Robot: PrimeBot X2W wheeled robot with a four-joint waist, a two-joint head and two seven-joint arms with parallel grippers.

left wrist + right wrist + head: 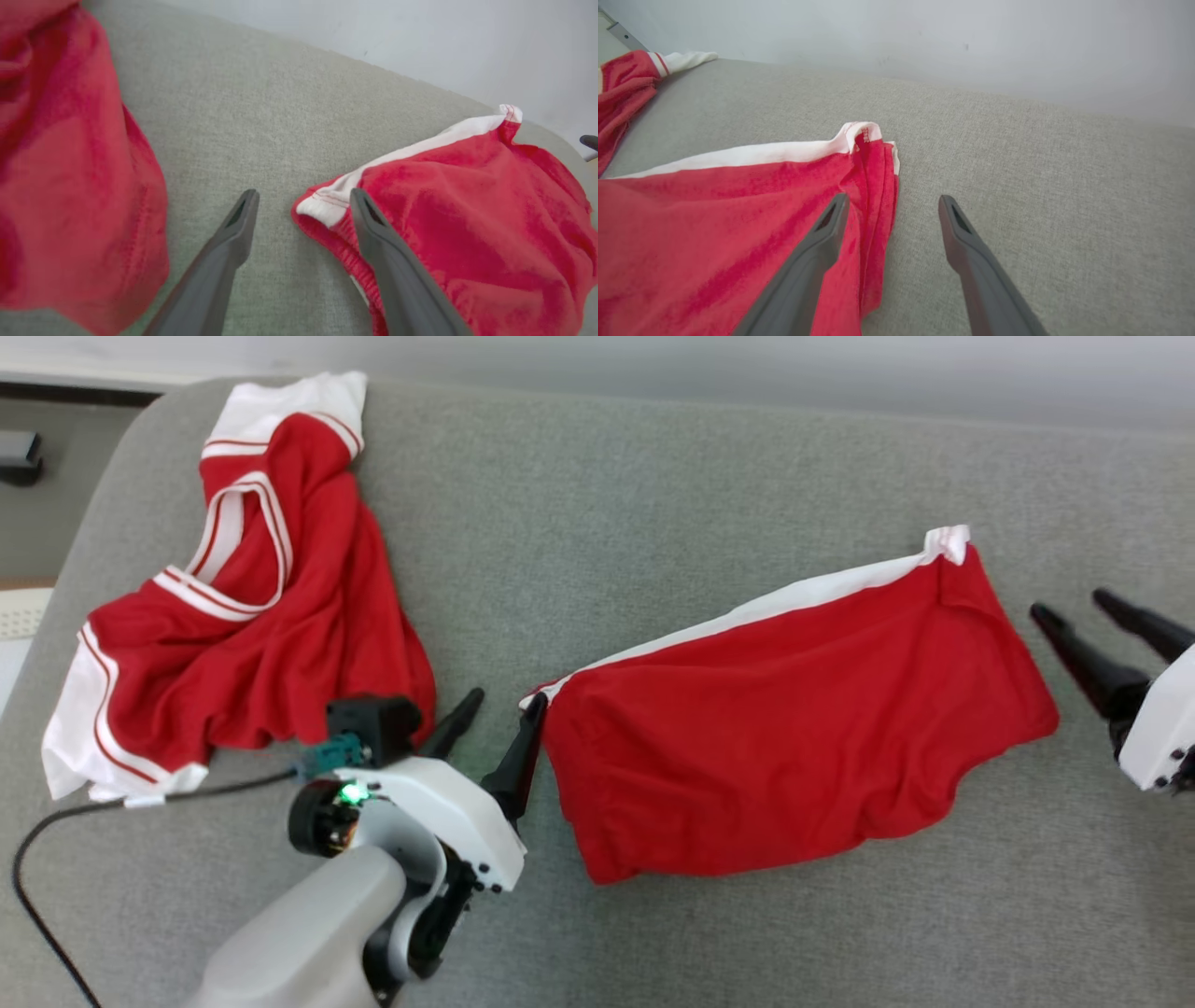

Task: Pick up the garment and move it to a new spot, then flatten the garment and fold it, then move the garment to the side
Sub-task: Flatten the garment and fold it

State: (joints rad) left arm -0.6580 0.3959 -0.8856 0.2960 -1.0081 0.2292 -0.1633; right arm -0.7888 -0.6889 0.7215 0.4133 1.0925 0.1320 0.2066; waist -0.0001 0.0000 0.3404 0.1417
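The garment [794, 709] is a pair of red shorts with a white stripe along the far edge, lying spread on the grey fabric surface [653, 476]. My left gripper [506, 700] is open at the garment's left corner. In the left wrist view the white-trimmed corner of the garment [467, 210] lies by the right finger of the left gripper [303, 193], unclamped. My right gripper [1069, 602] is open, just off the garment's right edge. In the right wrist view the right gripper [893, 199] has its left finger over the garment's [714, 224] red edge, and its right finger is over bare fabric.
A second red garment with white trim [271, 616] lies crumpled at the far left, close to my left arm, and appears in both wrist views [70, 186] [626, 84]. A black cable [56, 821] trails at the lower left. A pale wall borders the far edge.
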